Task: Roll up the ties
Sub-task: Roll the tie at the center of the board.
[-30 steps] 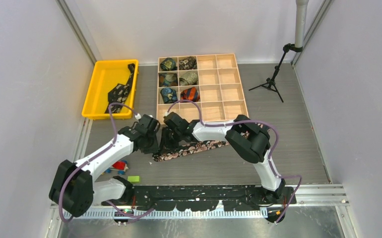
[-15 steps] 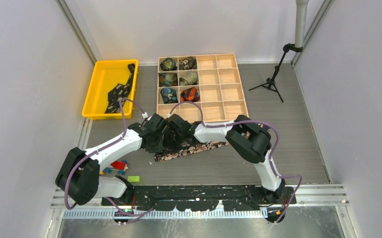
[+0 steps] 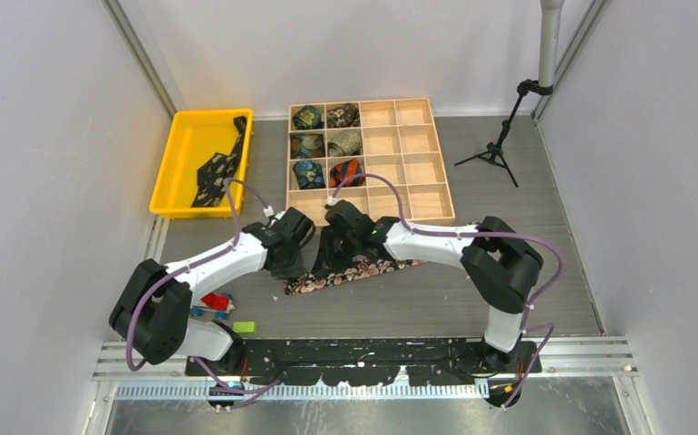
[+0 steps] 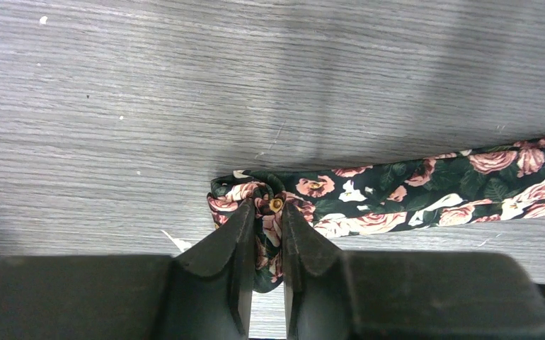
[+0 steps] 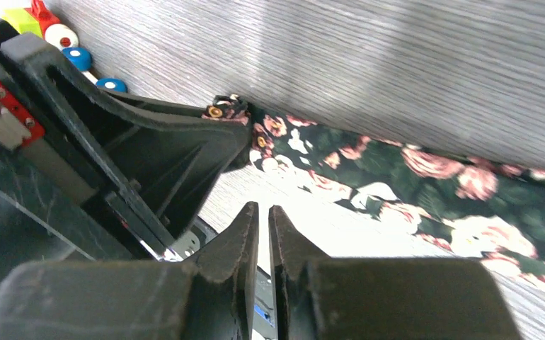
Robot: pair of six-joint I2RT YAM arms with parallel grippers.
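a grey wood-grain surface (image 3: pixel 527 272) is enclosed by pale walls, with a small black tripod (image 3: pixel 495 149) at the far right. at the far side sits a wooden tray (image 3: pixel 422 168) divided into square compartments. six rolled ties (image 3: pixel 345 143) fill the upper three rows of its two left columns, one coil to a compartment; the other compartments hold nothing. to the left of the tray, a yellow bin (image 3: pixel 187 145) holds a black dotted tie (image 3: pixel 214 172), lying loose and not yet rolled.

a dark floral tie (image 3: pixel 363 268) with pink and cream roses stretches flat across the surface in front of the tray, between the two arms. the roll looks only just begun: the tie's left end is bunched into a small fold and the rest lies straight. so six ties appear done, one is in hand and at least one waits.

the left claw (image 4: pixel 264 212) is clamped on that folded end, the cloth pinched between its fingers. the right claw (image 5: pixel 262 209) has its fingers almost together with nothing seen between them. it hovers just beside the left claw, and the tie's near end lies just ahead of its tips. whether it touches the cloth cannot be told.
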